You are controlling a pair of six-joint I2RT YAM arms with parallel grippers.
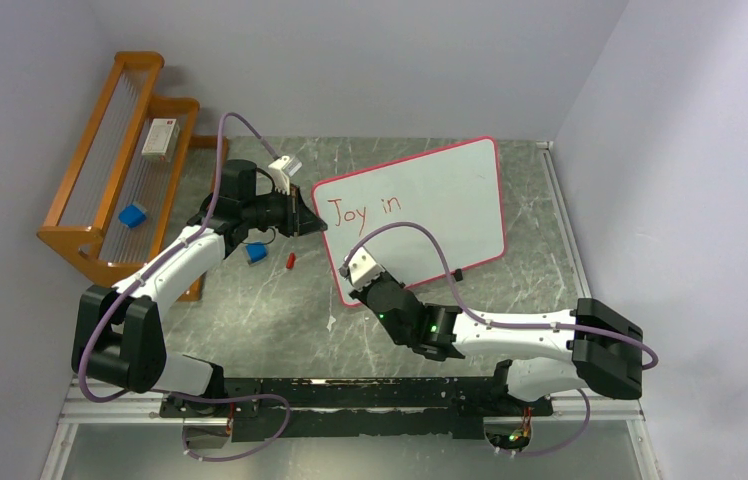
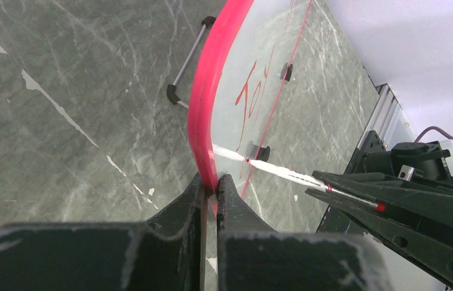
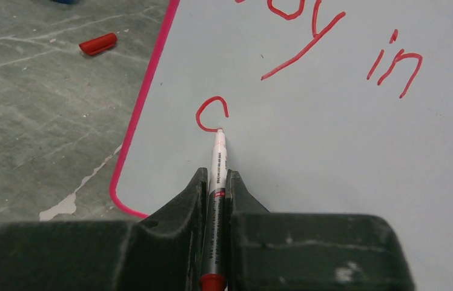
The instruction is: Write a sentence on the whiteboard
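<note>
Grips a white marker (image 3: 218,151) in the right gripper (image 3: 215,177), jaws closed flat on the barrel, the red butt end showing back between the finger bases. Presses the tip onto the whiteboard (image 1: 440,200), right at the lower end of a small red "c". Farther up the board, reads "Joy in" in the same red.

Pinches the board's left edge in the left gripper (image 2: 211,182), jaws closed down onto the red-pink border with only the rim between them. Beyond that rim, in the left wrist view, shows a thin bar with black end caps under the board.

Lies on the far right part of the grey marbled table (image 1: 270,310), turned a little so that the left end sits nearer than the right.

Crosses the board's near left corner with the right arm, and loops a purple cable (image 1: 420,235) over the lower white area, hiding part of it from above.

Left of the board, just off its edge: a red cap (image 3: 98,43) on the table, and beside it a small blue object (image 1: 256,254). Farther left, against the wall, a wooden rack (image 1: 100,240) carrying a blue block (image 1: 132,215) and a white box (image 1: 159,137).
</note>
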